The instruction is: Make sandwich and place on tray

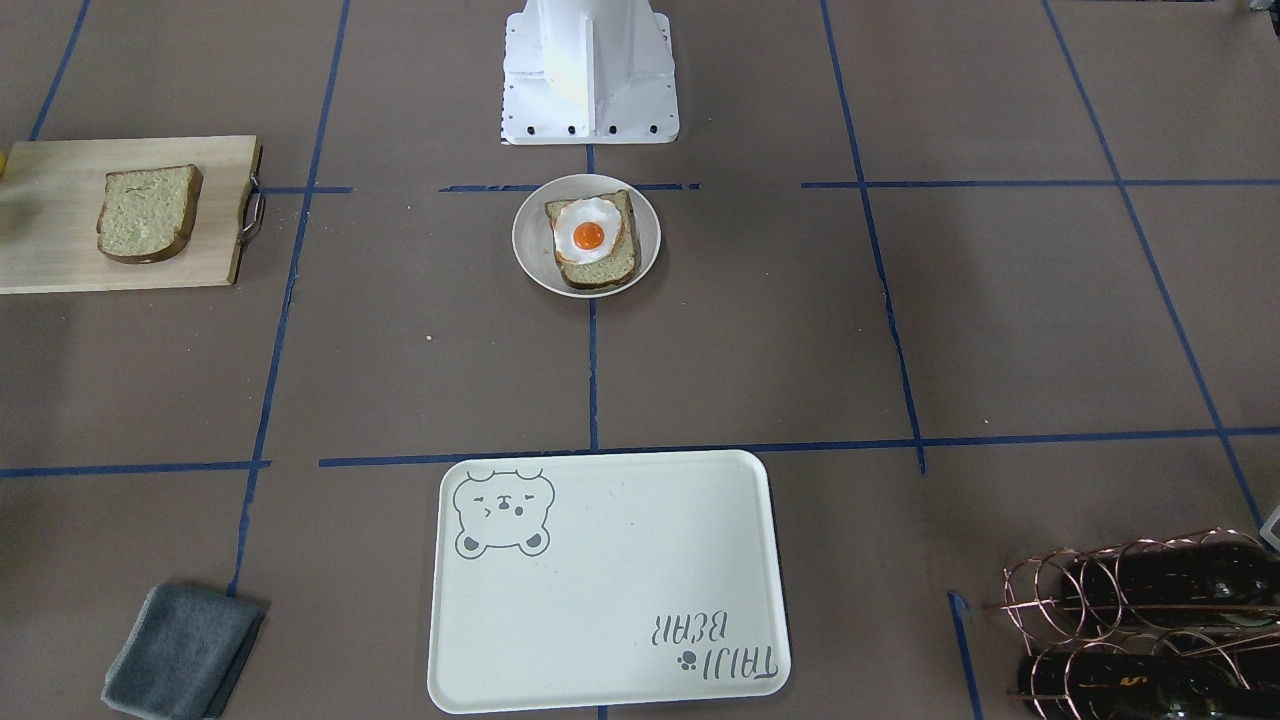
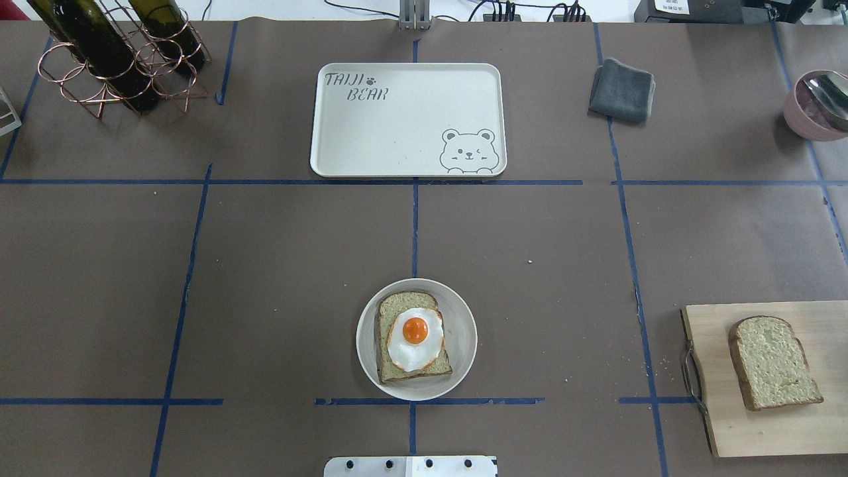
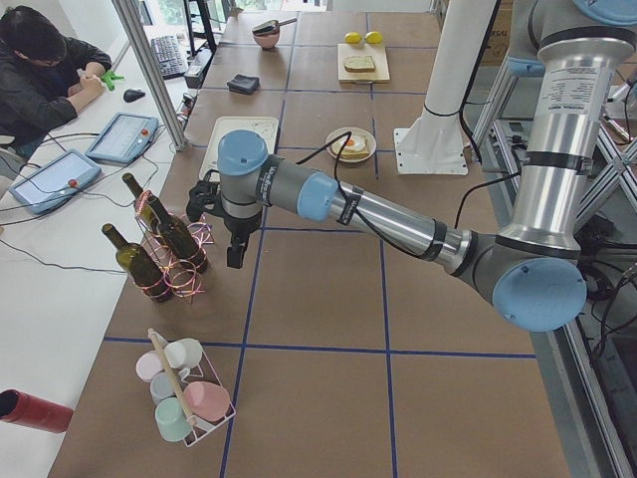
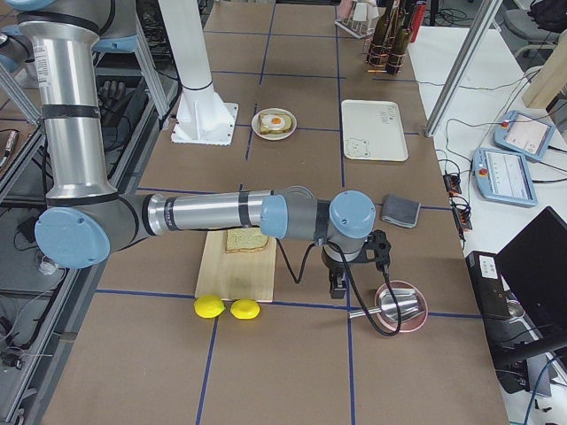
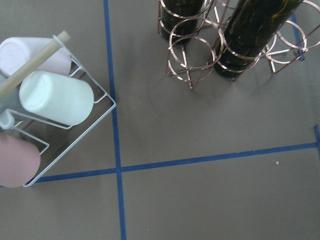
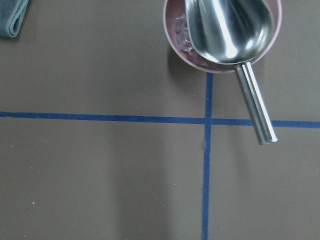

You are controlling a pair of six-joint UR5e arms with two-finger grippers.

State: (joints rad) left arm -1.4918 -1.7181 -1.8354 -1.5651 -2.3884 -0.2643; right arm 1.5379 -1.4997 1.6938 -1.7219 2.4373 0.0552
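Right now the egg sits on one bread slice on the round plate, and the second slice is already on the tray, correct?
Not quite. The second slice lies on the wooden cutting board, not the tray; the overhead exterior view shows it. The egg does sit on one slice on the round plate.

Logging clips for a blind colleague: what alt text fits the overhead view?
A white plate near the robot's edge of the table holds one bread slice topped with a fried egg; a second slice lies on a wooden board at right. An empty cream tray sits farther off, between a bottle rack and a grey cloth. No arms show.
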